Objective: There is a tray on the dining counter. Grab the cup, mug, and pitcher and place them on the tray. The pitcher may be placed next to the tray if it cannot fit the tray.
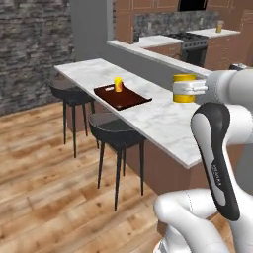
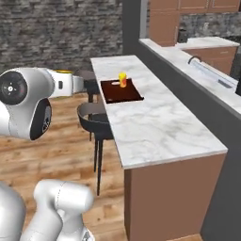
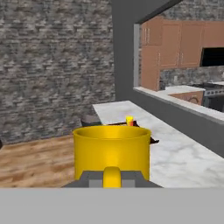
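Observation:
My gripper (image 1: 193,89) is shut on the plain yellow mug (image 1: 184,88), carried in the air beside the near end of the dining counter (image 1: 165,121). In the hand view the mug (image 3: 111,151) sits right in front of the camera, its handle toward me between the fingertips (image 3: 91,178). The dark brown tray (image 1: 131,101) lies farther along the counter, and the yellow cup (image 1: 118,84) stands upright on its far part. The tray (image 2: 123,96) and cup (image 2: 123,79) also show in the right base view. A small orange-filled vessel, probably the pitcher (image 1: 219,27), stands on the far kitchen counter.
Two black stools (image 1: 116,131) (image 1: 70,92) stand on the wooden floor along the counter's open side. A raised grey ledge (image 2: 188,80) runs along the counter's far side, with a sink (image 2: 209,73) behind it. A stove (image 1: 193,40) sits at the back.

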### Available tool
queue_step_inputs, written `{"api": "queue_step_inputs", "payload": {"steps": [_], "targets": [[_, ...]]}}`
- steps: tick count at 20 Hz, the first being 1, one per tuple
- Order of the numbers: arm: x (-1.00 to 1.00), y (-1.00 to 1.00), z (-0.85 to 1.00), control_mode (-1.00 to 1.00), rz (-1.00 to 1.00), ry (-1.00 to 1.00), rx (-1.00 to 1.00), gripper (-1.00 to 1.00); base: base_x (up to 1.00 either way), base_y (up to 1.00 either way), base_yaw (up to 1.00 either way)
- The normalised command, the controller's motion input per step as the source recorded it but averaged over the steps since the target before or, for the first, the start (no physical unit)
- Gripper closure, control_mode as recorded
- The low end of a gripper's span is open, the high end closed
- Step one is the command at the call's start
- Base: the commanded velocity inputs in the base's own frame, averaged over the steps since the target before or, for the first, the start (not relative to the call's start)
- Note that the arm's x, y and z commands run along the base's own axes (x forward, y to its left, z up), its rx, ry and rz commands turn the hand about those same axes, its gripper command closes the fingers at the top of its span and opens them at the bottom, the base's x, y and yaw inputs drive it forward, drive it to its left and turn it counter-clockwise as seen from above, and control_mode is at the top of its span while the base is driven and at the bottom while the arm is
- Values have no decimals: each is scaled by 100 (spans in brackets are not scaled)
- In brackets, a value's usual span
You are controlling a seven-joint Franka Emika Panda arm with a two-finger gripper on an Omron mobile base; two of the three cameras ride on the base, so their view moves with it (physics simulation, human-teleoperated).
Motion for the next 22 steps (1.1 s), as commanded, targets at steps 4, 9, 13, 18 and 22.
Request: {"api": "queue_step_inputs", "payload": {"steps": [4, 9, 13, 18, 22], "targets": [[0, 0, 0, 100, 0, 0, 0, 100, 99, 70, -48], [0, 0, 0, 100, 0, 0, 0, 100, 46, 80, -39], [0, 0, 0, 100, 0, 0, 0, 100, 1, 90, -28], [0, 0, 0, 100, 0, 0, 0, 100, 31, 86, -31], [0, 0, 0, 100, 0, 0, 0, 100, 65, 81, -34]]}}
